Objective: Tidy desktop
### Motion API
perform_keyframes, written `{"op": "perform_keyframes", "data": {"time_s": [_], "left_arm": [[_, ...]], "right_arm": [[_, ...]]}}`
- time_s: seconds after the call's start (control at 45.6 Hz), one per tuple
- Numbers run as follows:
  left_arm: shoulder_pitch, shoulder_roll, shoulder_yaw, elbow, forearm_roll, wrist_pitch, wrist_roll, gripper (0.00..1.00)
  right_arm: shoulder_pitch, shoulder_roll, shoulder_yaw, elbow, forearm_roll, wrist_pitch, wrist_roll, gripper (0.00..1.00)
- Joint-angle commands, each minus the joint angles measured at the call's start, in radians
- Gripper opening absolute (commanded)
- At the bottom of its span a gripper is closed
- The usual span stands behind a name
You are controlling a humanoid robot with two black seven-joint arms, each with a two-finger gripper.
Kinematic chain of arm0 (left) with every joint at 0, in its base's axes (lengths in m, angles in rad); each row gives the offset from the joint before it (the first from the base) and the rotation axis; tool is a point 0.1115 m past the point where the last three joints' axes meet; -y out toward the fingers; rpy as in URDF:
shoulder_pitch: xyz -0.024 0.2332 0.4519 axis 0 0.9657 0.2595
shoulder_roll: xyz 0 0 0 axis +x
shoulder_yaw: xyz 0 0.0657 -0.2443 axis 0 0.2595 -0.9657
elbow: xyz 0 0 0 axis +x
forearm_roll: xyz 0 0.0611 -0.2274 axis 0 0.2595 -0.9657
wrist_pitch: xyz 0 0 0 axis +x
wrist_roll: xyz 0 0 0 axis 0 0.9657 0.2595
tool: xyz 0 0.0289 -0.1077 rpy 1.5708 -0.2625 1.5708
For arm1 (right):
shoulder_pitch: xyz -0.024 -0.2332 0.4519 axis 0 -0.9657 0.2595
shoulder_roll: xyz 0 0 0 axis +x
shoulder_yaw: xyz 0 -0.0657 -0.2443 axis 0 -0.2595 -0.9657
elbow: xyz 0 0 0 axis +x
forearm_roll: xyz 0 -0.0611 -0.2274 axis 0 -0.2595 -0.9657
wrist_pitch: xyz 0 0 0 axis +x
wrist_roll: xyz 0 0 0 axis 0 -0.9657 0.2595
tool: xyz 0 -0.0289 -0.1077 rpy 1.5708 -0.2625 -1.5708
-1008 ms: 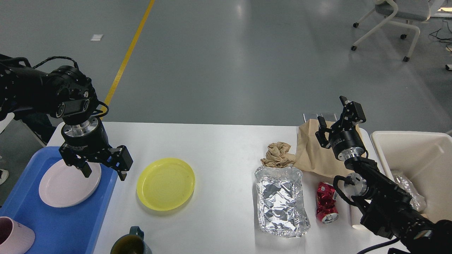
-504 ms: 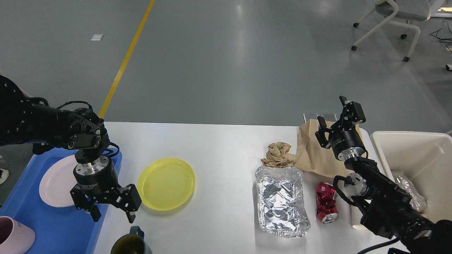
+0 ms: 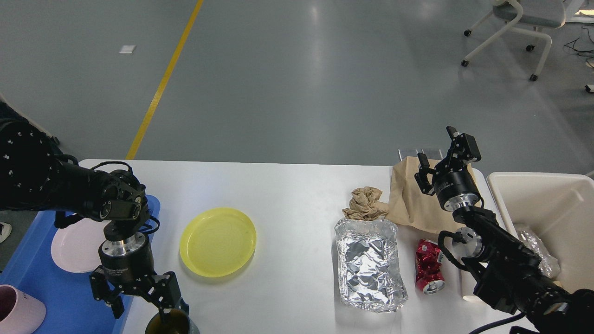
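- Both arms are matte black, built from thick rounded segments.
- The left gripper (image 3: 138, 304) sits on a black cylinder with small white lettering, below a polished silver ring; thin black cables loop around the wrist.
- The right gripper (image 3: 438, 153) has two angular black fingers, a silver collar and a looping black cable.

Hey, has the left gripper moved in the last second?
Yes. The left gripper has come toward the near edge of the desktop, from over the white plate in the blue tray to just above the dark mug. The yellow plate stayed put.
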Motion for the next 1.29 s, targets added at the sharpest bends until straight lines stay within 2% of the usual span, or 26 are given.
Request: {"op": "perform_keyframes", "data": {"time_s": [0.0,0.394,0.46,0.548,0.701,0.789,0.942,1.14,1.271], "left_arm": [[0.009,0.0,0.0,0.015,-0.003,0.0,0.037,0.96],[0.064,-0.034,-0.032,0.037,-0.009,0.0,0.034,0.94],[0.078,-0.045,-0.035,0.041,-0.009,0.0,0.033,0.87],[0.102,-0.057,-0.035,0.063,-0.009,0.0,0.033,0.67],[0.139,-0.06,-0.058,0.122,-0.009,0.0,0.036,0.52],[0.142,-0.06,-0.068,0.138,-0.011,0.0,0.034,0.39],[0.164,-0.063,-0.071,0.139,-0.009,0.0,0.036,0.3],[0.171,-0.06,-0.071,0.139,-0.009,0.0,0.034,0.01],[0.167,-0.051,-0.072,0.138,-0.011,0.0,0.026,0.0]], "right_arm": [[0.0,0.0,0.0,0.0,0.0,0.0,0.0,1.0],[0.0,0.0,0.0,0.0,0.0,0.0,0.0,1.0],[0.0,0.0,0.0,0.0,0.0,0.0,0.0,1.0],[0.0,0.0,0.0,0.0,0.0,0.0,0.0,1.0],[0.0,0.0,0.0,0.0,0.0,0.0,0.0,1.0],[0.0,0.0,0.0,0.0,0.0,0.0,0.0,1.0],[0.0,0.0,0.0,0.0,0.0,0.0,0.001,1.0],[0.0,0.0,0.0,0.0,0.0,0.0,0.0,1.0],[0.0,0.0,0.0,0.0,0.0,0.0,0.0,1.0]]}}
